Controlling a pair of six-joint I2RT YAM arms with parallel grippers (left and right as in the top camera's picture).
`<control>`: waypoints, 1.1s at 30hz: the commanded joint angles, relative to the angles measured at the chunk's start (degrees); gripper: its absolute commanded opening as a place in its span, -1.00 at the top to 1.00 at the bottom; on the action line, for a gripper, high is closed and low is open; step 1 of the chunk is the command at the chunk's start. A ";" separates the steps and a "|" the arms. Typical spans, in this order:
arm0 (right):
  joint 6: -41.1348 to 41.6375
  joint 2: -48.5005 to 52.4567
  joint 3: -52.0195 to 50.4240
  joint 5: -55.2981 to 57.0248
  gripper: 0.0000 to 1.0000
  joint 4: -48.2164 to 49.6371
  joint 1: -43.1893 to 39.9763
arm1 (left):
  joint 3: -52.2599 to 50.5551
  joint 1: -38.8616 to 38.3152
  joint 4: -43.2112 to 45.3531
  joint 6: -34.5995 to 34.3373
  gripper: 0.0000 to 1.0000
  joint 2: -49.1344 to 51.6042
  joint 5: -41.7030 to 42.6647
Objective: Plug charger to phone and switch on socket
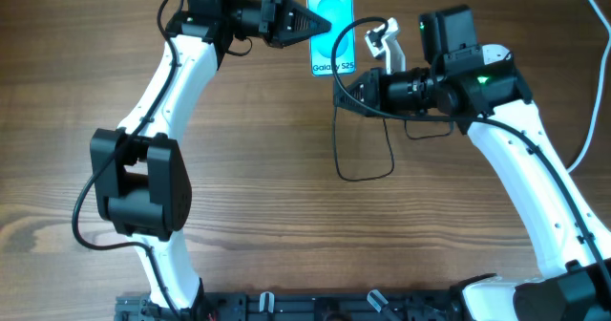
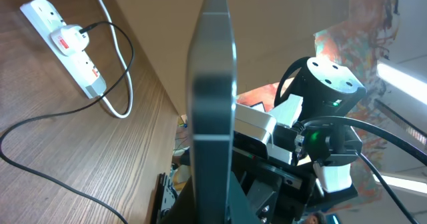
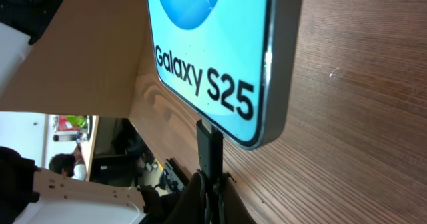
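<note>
A: Overhead first. Place of the phone (image 1: pixel 331 20)?
B: Close to the far edge of the desk (image 1: pixel 267 197), about midway along it, screen facing up. Pinched at its left side by the left gripper (image 1: pixel 320 22).
A: And the right gripper (image 1: pixel 342 90)?
B: Right at the phone's lower edge, pinching the plug end of the charger (image 1: pixel 338 149). Rest of the thin black cable looped toward the middle of the desk. Socket (image 1: pixel 381 36) just right of the phone, partly under the right arm (image 1: pixel 516 159).
A: Left wrist next.
B: Phone (image 2: pixel 213 104) seen edge-on, dead centre, top to bottom of the view. Socket (image 2: pixel 83 74) close by the far edge, red marks (image 2: pixel 65 43) on it, thick white cord (image 2: pixel 115 47) curling past, charger (image 2: pixel 53 114) trailing loose over the wood.
A: Right wrist?
B: Fingers (image 3: pixel 193 204) pressed together on the charger's (image 3: pixel 208 147) black plug, tip touching the phone's (image 3: pixel 207 44) lower edge below the words "Galaxy S25". Fully in or not: cannot tell
</note>
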 commanded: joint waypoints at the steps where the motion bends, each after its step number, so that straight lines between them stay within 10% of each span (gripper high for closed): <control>1: 0.48 0.87 1.38 0.04 0.91 0.42 0.79 | 0.70 -0.33 0.15 1.31 0.92 -2.08 1.92; 33: -0.42 2.51 1.40 -0.15 0.91 -0.68 0.92 | 0.70 -0.15 1.55 1.53 0.92 -2.08 1.92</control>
